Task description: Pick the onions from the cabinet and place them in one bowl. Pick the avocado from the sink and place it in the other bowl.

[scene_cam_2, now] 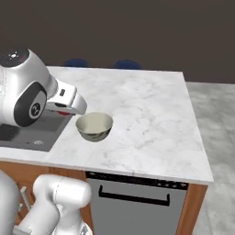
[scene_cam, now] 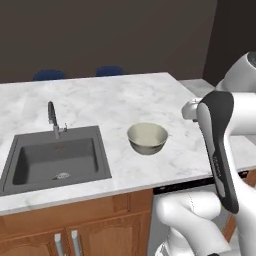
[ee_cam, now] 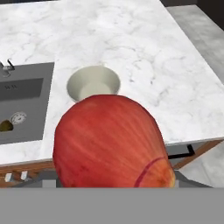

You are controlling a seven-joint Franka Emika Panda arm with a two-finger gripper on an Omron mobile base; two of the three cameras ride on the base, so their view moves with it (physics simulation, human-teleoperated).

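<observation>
A glossy red apple (ee_cam: pixel 111 142) looms close in the hand view, hanging high above the counter's front edge with my gripper (scene_cam_2: pixel 65 109) shut on it; it hides the fingertips. A sliver of the red apple (scene_cam_2: pixel 63 111) peeks out under the hand in the right base view. A cream-lined bowl (scene_cam: pixel 147 138) (scene_cam_2: pixel 94 126) (ee_cam: pixel 93 83) stands on the marble counter just right of the sink (scene_cam: pixel 55 160) (ee_cam: pixel 22 105), below and beyond the apple. The avocado (ee_cam: pixel 5 126) lies on the sink floor near the drain. The cabinet is in view.
A slim dark faucet (scene_cam: pixel 52 119) stands behind the basin. The marble counter (scene_cam_2: pixel 147 119) stretches wide to the right of the bowl. A dishwasher front (scene_cam_2: pixel 137 197) sits under the counter edge. Blue chair backs (scene_cam: pixel 109 70) show past the far edge.
</observation>
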